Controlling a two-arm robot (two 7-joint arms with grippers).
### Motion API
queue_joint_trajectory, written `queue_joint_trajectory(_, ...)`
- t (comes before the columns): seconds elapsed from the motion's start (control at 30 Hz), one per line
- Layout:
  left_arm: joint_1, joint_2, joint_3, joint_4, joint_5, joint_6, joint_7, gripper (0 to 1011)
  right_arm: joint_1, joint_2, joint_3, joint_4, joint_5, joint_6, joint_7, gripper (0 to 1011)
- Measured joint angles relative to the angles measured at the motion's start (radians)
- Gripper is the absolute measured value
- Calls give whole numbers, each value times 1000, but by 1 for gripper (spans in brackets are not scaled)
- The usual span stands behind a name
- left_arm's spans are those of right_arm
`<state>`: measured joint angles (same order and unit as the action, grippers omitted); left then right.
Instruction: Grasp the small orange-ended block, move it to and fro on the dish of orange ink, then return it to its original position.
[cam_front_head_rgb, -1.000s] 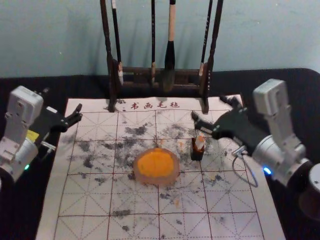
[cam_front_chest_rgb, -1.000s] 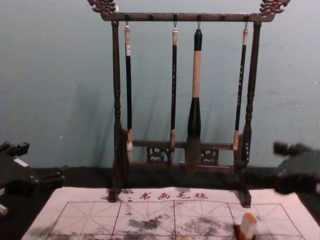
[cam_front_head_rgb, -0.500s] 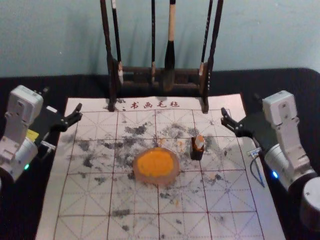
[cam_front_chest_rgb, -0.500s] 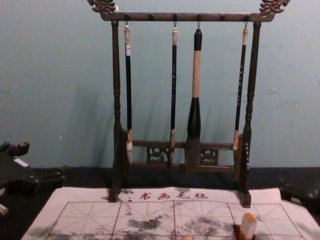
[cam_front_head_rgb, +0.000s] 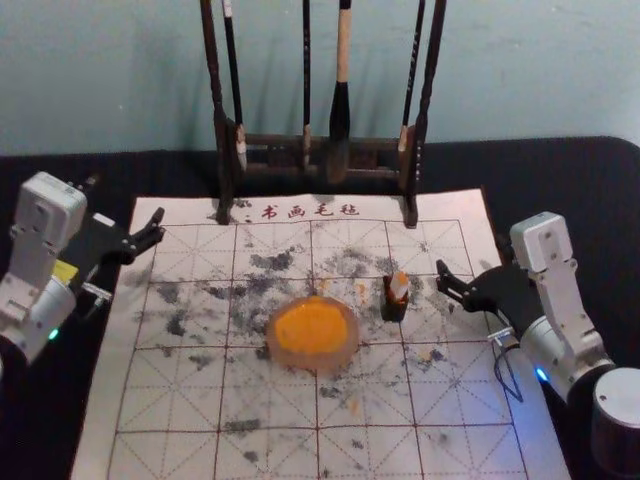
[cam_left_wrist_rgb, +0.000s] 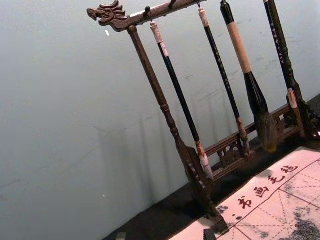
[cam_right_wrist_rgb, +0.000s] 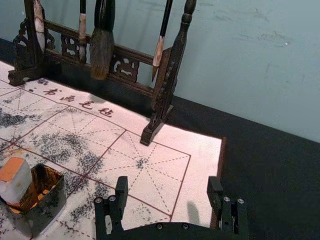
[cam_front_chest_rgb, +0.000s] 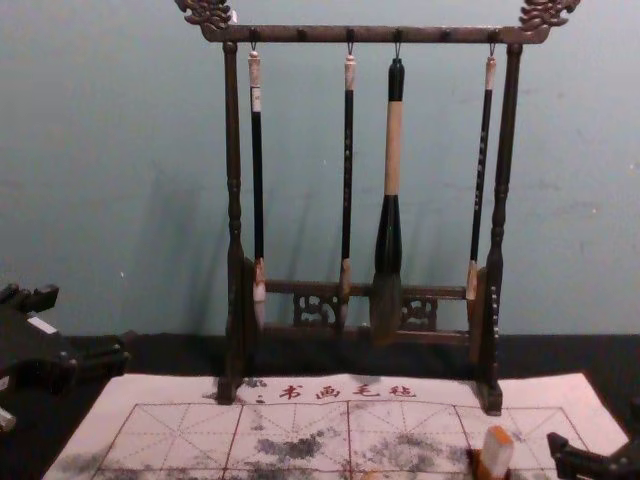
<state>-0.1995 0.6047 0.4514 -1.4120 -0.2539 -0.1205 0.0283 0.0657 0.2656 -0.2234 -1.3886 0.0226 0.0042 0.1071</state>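
Right tool lowered, leaving open mat beside block.

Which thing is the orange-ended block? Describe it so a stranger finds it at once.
Find the dark brush rack, then the gridded mat before it. Near the rack's right foot, a small dark open-topped holder holds the block. It is whitish, orange end up, unlike the low, round ink dish to its left.

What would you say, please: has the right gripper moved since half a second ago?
Yes; in the head view, the right gripper is now farther from the brush rack, nearer the robot.
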Motion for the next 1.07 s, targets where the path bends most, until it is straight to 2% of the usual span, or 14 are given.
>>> queue_joint_trajectory(1.07, 0, 0, 0, 0, 0, 0, 0, 1001, -1, 4, -4, -8, -1, -3, -7, 1000)
